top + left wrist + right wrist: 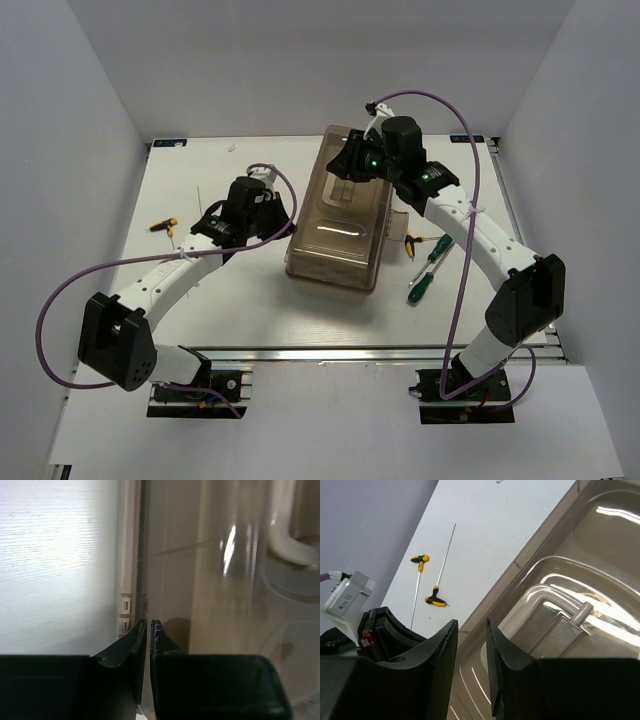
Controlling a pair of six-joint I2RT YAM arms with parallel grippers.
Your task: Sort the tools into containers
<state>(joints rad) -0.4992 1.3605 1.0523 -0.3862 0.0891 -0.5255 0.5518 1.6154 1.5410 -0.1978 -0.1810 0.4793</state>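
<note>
Toolbox point(335, 215): rectangular, rounded corners, lying about mid-surface, long axis running near to far. The lid point(580, 545) is translucent brown plastic, smooth and glossy with bright glare streaks and moulded raised panels. A beige handle point(287, 540) shows through it, and a beige base rim runs along the left edge. Lid down.

Left fingers point(125, 655): matte black and wedge-shaped, clenched to a thin slit, with the tips at the toolbox's left rim where lid meets base. Cannot tell whether they nip the rim.

Right fingers point(440, 660): black with curved inner faces, released, with a plain gap and nothing between. They are above the far part of the lid.

Tools, all loose on the surface:
- Two green-handled screwdrivers point(419, 286) lie right of the toolbox, close to it, with slim metal shafts.
- Two T-handle hex keys point(436, 599) lie left of it and well apart from it. They have yellow-and-black grips and long thin steel shafts.

Surface point(250, 300): flat, white, matte, faintly grained in the left wrist view. A metal rail point(330, 352) runs along the near edge.

Enclosure: plain pale grey walls point(90, 90) on three sides. Purple cables point(60, 290) loop off both arms.
</note>
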